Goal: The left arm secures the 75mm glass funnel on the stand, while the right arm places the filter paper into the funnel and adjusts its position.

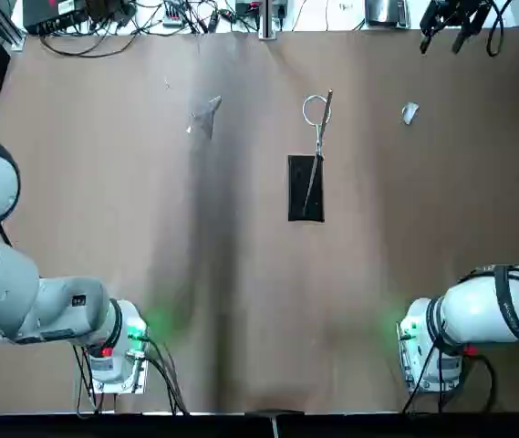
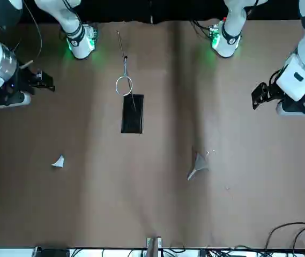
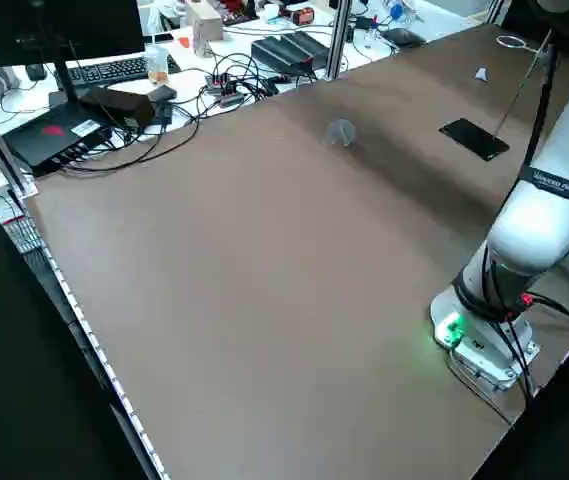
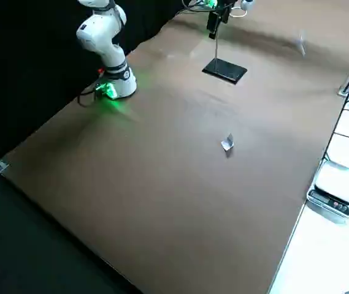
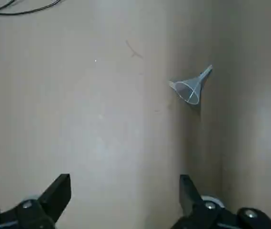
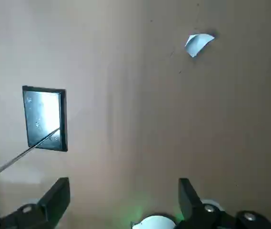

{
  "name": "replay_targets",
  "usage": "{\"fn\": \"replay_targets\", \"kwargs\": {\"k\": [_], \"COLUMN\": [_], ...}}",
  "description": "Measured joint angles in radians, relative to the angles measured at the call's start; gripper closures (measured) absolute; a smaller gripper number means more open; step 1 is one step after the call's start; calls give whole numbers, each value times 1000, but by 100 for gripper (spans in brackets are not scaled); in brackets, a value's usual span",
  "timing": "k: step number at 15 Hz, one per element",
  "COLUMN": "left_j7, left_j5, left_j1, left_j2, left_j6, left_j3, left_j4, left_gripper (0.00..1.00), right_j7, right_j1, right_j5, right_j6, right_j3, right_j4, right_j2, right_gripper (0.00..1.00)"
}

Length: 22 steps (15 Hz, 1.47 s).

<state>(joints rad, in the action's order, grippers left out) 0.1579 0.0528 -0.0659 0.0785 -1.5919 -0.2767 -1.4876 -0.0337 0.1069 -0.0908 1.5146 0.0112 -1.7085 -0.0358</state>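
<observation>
The glass funnel [image 1: 206,114] lies on its side on the brown table, left of the stand and far from both arms; it is also in the left wrist view [image 5: 190,88]. The stand's black base [image 1: 305,187] sits mid-table, its rod rising to an empty wire ring [image 1: 315,109]. A small white filter paper [image 1: 410,113] lies on the table to the stand's right, also in the right wrist view [image 6: 198,44]. My left gripper [image 5: 124,191] hangs open above bare table, short of the funnel. My right gripper [image 6: 124,191] is open too, held high to the stand's right.
Cables and electronics [image 1: 150,14] line the table's far edge. Both arm bases, lit green, stand at the near edge: the left [image 1: 118,351] and the right [image 1: 428,347]. A desk with a keyboard and boxes [image 3: 114,75] lies beyond the far side.
</observation>
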Motion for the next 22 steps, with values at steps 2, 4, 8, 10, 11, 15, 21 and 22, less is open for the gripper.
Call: {"fn": "replay_targets", "kwargs": {"k": [2,4,8,10,11,15,21,22], "left_j7": [0,0,36,108,152,276,502,541], "left_j5": [0,0,0,0,0,0,-117,-156], "left_j1": [-1,-1,-4,-8,-9,-11,-37,-37], "left_j2": [-5,-13,-14,16,41,160,207,208], "left_j6": [5,15,37,51,51,-1,-441,-516], "left_j3": [0,1,5,6,6,6,6,6], "left_j4": [0,0,-9,-26,-32,-53,-286,-321], "left_gripper": [0,0,0,0,0,0,0,0], "right_j7": [0,0,0,0,0,0,138,171], "right_j1": [-2,-2,-5,-5,-6,-17,-172,-200], "right_j5": [6,8,10,11,11,12,-47,-76], "right_j6": [5,7,7,7,7,26,109,125], "right_j3": [0,-1,-1,-1,-1,-1,0,1], "right_j4": [-5,-6,-6,-6,-6,-17,-32,-34], "right_j2": [0,0,0,0,0,18,116,140], "right_gripper": [0,0,0,0,0,0,0,0]}}
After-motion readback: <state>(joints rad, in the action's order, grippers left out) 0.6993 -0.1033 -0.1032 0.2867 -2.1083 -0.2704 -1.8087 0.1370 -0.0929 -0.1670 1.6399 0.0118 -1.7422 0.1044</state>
